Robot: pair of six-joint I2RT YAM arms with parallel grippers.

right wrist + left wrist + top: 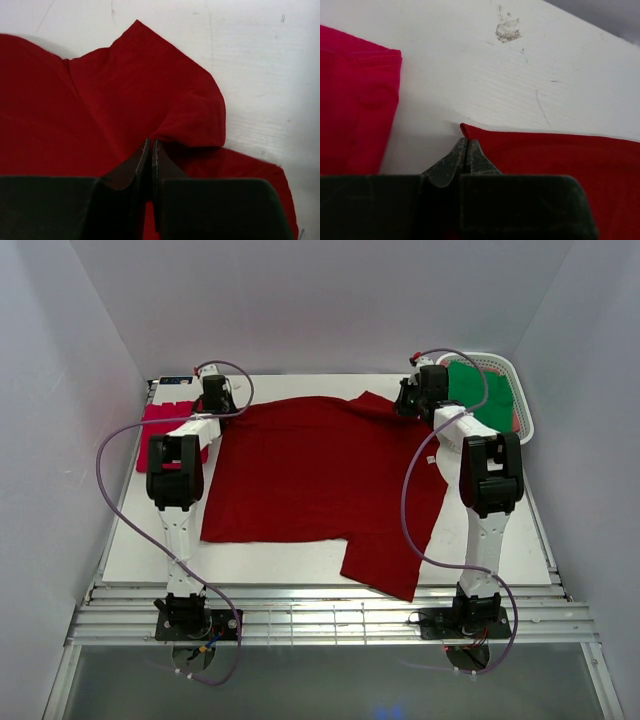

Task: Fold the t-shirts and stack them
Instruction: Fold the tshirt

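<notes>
The large dark red t-shirt (320,470) lies spread flat over the table, one sleeve hanging toward the front edge. My left gripper (222,408) is at its far left corner, jaws shut on that corner (466,142). My right gripper (412,405) is at its far right part, by the sleeve, jaws shut on a puckered fold of the cloth (151,144). The pinkish-red t-shirt (160,422) lies folded at the far left, beside the left gripper; it also shows in the left wrist view (355,100). The green t-shirt (480,395) lies in the basket.
The white slotted basket (526,420) stands at the far right corner, just right of the right arm. White walls close in on the table on three sides. Bare white table (270,565) shows along the front left.
</notes>
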